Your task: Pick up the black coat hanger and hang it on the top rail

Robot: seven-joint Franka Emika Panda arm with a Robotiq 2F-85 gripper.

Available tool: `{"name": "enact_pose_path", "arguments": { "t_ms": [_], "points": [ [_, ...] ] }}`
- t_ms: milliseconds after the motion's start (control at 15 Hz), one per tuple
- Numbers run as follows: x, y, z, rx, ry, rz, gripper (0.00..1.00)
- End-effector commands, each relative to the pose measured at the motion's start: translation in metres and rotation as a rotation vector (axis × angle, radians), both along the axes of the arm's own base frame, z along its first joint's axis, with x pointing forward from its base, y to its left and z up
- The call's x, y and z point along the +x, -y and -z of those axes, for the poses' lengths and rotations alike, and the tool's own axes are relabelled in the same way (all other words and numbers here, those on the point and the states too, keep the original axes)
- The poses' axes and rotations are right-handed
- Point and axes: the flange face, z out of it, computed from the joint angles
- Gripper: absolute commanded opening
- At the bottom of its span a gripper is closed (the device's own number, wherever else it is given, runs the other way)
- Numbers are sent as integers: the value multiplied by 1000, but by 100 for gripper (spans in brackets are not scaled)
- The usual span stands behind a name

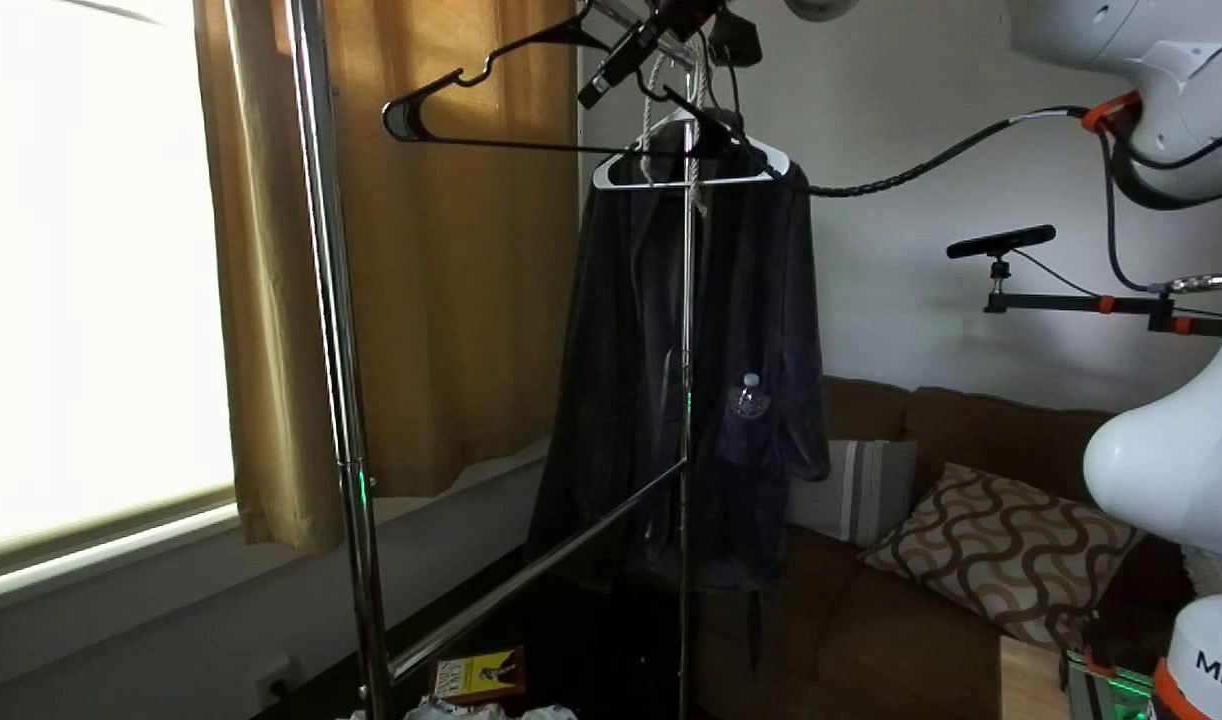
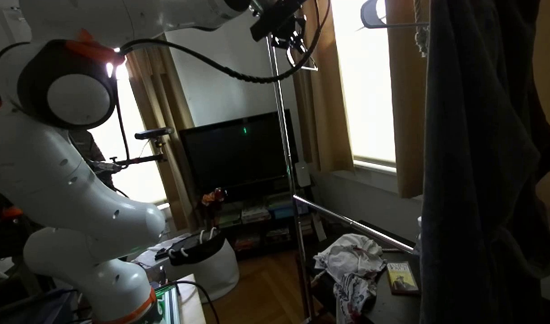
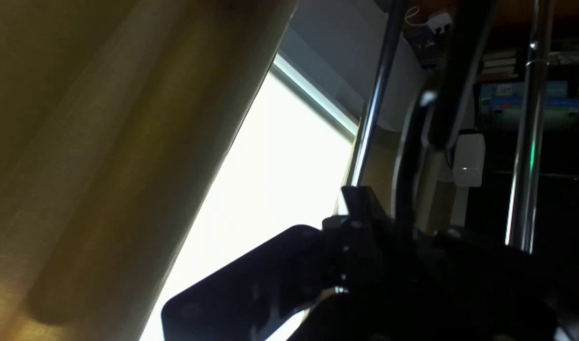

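The black coat hanger point(image 1: 421, 112) is up in the air beside the silver clothes rack, its long bar nearly level. It shows almost edge-on in an exterior view point(image 2: 309, 68) and as a dark curved arm in the wrist view point(image 3: 407, 161). My gripper point(image 2: 292, 42) is at the hanger's upper part. In the wrist view the dark fingers point(image 3: 398, 219) are on either side of the hanger and appear shut on it. The top rail point(image 1: 621, 14) shows only as a short piece near the upper edge. The hanger's hook is out of view.
A dark robe point(image 1: 661, 330) hangs on a white hanger point(image 1: 611, 182) at the rack's far end, with rope around the post. Rack posts point(image 1: 331, 300) point(image 2: 284, 135) stand close. A tan curtain point(image 1: 451, 300) is behind the hanger. A black cable point(image 2: 243, 77) loops from the arm.
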Motion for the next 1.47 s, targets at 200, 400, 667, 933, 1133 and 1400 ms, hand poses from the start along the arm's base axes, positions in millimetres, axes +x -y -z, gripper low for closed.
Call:
{"name": "enact_pose_path", "arguments": {
  "t_ms": [200,400,667,933,1133,1400],
  "points": [
    [-1,-30,-15,-57,-63,-12,1],
    [0,-36,-23,-7,-44,-1,0],
    [-10,-42,-44,78,-66,90,0],
    [-10,-42,-48,168,-178,209,0],
    [-8,-41,-54,240,-217,275,0],
    [-6,-32,-71,302,-205,365,0]
  ]
}}
